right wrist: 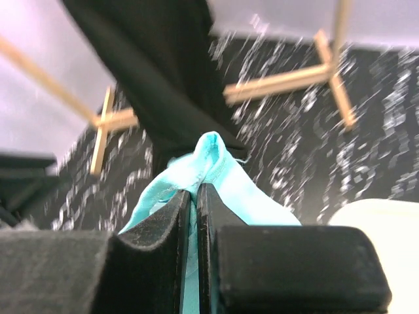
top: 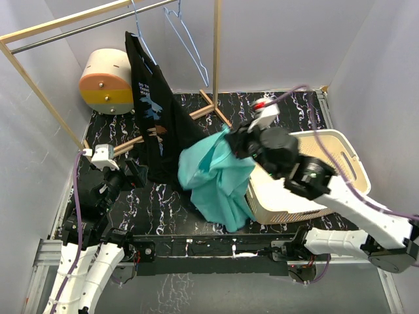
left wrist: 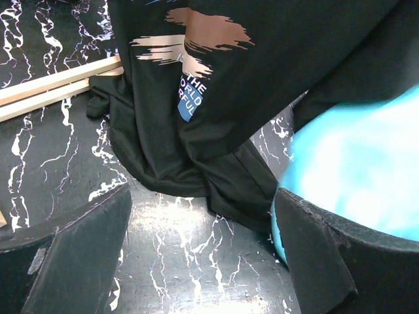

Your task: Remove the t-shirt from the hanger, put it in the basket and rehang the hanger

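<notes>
Left gripper is sitting right up against the lens in its own wrist view. Its chunky black fingers are spread wide with nothing between them, hovering well above the black marble-patterned table, near the hem of the black printed cotton t-shirt. That shirt is hanging off a thin wire hanger on the metal rail, with its bottom edge puddling on the table. The second wire hanger is hanging bare, so I'm guessing the teal cotton t-shirt is the one being dealt with, and it's looking fully off. It's dangling mid-table, touching the black shirt on one side and draping against the white plastic laundry basket on the other. Right gripper is clamping a small fold of it, fingers nearly closed, with just a peak of fabric poking out above.

Handling-wise I'm reckoning it's light, floppy and not fragile, but prone to slipping out of such a thin pinch. Grabbing a thicker bunch near the collar or shoulder is looking safer. Its long axis is running from the pinch down toward the near edge, loose end pointing at the arm bases.
</notes>
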Available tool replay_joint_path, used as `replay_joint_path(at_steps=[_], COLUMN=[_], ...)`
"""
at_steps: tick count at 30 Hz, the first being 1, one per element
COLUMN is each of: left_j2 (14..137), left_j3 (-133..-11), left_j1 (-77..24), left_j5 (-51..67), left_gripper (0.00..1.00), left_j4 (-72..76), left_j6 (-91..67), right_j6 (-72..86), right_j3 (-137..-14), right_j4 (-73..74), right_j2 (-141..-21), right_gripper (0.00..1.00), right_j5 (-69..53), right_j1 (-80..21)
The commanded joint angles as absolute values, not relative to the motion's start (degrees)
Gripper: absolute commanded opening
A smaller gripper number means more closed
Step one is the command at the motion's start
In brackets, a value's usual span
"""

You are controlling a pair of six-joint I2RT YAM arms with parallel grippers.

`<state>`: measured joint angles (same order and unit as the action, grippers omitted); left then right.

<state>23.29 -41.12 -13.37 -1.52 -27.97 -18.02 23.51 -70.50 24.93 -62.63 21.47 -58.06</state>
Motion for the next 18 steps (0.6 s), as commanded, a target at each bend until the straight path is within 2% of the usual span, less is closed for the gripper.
replay_joint_path(at_steps=[1, 5, 12, 15, 18], left_j2=[23.2, 23.5, 23.7, 23.8, 24.0], left_j3=[-41.2, -41.2, -41.2, -41.2, -41.1], left_j1=[-13.7, -13.7, -13.8, -13.8, -13.8], left_j5=[-1.8, -1.5, -1.4, -1.5, -1.2], left_gripper=[0.88, 0.88, 0.88, 0.88, 0.88], left_j4=[-28.1, -28.0, -28.0, -28.0, -27.9], left_j6=[-18.2, -18.1, -18.1, -18.2, -18.1], right_j6=[20.0, 14.2, 4.1, 1.5, 1.3], right_j3=[-82.4, -97.2, -119.6, -122.1, -117.6], right_j4=[30.0, 31.8, 31.5, 31.6, 31.6], right_j2=[-59.1, -61.1, -64.9, -63.7, -59.7], right_gripper=[0.08, 0.08, 0.08, 0.08, 0.08], right_j5=[33.7, 43.8, 52.3, 56.0, 59.7], right_j1=[-55.2, -54.9, -55.0, -55.5, -56.4])
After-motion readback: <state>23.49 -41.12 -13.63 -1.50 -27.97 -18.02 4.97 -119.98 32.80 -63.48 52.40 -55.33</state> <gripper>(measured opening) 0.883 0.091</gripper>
